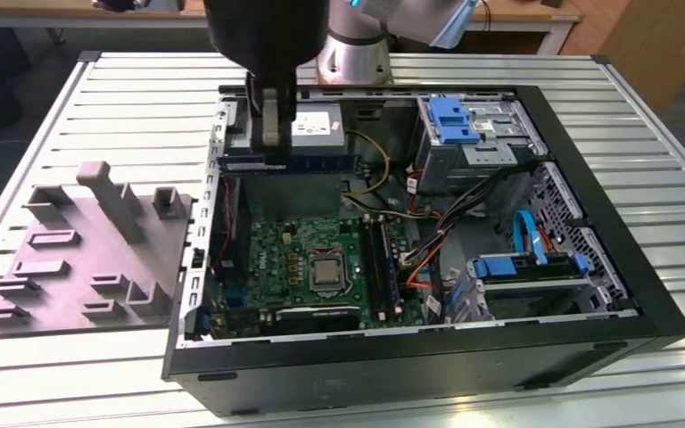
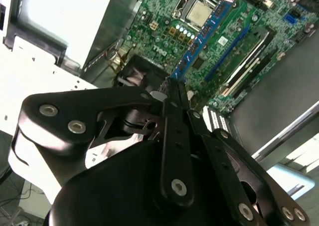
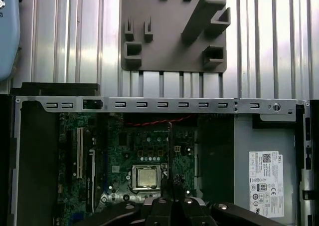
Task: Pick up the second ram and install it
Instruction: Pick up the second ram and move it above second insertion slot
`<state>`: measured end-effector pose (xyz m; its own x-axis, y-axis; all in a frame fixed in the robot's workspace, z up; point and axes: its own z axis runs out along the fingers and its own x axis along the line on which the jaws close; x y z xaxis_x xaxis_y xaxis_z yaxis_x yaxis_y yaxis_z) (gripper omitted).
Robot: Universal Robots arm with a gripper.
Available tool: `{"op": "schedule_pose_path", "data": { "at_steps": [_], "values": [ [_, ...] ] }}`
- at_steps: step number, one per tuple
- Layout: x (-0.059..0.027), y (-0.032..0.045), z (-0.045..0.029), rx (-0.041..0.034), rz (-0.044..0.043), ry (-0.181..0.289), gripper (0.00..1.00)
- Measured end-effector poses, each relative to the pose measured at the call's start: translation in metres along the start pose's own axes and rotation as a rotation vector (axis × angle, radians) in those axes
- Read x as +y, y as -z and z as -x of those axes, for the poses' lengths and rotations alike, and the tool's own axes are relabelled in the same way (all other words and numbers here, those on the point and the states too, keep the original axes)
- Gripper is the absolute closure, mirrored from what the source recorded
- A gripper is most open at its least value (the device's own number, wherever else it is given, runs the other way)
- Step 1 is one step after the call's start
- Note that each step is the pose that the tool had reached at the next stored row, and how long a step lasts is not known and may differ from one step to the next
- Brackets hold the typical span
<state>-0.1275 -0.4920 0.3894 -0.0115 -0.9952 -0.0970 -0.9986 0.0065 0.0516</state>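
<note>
Fingers (image 1: pixel 277 125) clamped on the second ram (image 1: pixel 313 164), held level over the case's (image 1: pixel 664 303) far end, well above the motherboard (image 1: pixel 307 259). To seat it well: align with the memory slots (image 1: pixel 378 259), press evenly. The exterior view gives its height; the second wrist view gives its edge line against the board.

Fairly bright overhead light whitens the slatted metal table (image 1: pixel 628 80) in the exterior view, leaves the inside of the computer case (image 1: pixel 485 241) in soft shadow, and in the second wrist view burns a pale surface (image 2: pixel 65 21) out to glaring white beside the evenly lit motherboard (image 2: pixel 164 16).
</note>
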Motion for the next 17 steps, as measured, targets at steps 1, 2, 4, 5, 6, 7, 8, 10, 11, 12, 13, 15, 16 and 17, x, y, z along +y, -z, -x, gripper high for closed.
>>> {"op": "schedule_pose_path", "data": {
  "at_steps": [1, 2, 4, 5, 6, 7, 8, 10, 11, 12, 13, 15, 16, 17],
  "values": [
    [-0.0018, -0.0017, -0.0002, 0.0, 0.0, 0.0, 0.89],
    [-0.0038, -0.0034, -0.0003, 0.0, 0.0, 0.0, 0.89],
    [-0.0094, -0.0064, -0.0005, 0.0002, 0.0001, 0.0, 0.89],
    [-0.0127, -0.0076, -0.0006, 0.0001, 0.0001, 0.0, 0.89],
    [-0.0161, -0.0088, -0.0007, -0.0001, 0.0, 0.0, 0.89],
    [-0.0196, -0.0098, -0.0008, 0.0, 0.0, 0.0, 0.89],
    [-0.0229, -0.0109, -0.0009, 0.0001, 0.0, 0.0, 0.89],
    [-0.029, -0.0135, -0.0011, -0.0002, -0.0001, 0.0, 0.89],
    [-0.0318, -0.015, -0.0013, -0.0003, -0.0001, 0.0, 0.89],
    [-0.0337, -0.0166, -0.0014, -0.0001, 0.0, 0.0, 0.89],
    [-0.035, -0.0183, -0.0015, -0.0002, 0.0, 0.0, 0.89],
    [-0.0367, -0.0217, -0.0019, 0.0, 0.0001, 0.0, 0.89],
    [-0.0374, -0.0234, -0.002, 0.0001, 0.0002, 0.001, 0.89],
    [-0.0383, -0.0254, -0.0022, 0.0001, 0.0002, 0.002, 0.89]
  ]
}}
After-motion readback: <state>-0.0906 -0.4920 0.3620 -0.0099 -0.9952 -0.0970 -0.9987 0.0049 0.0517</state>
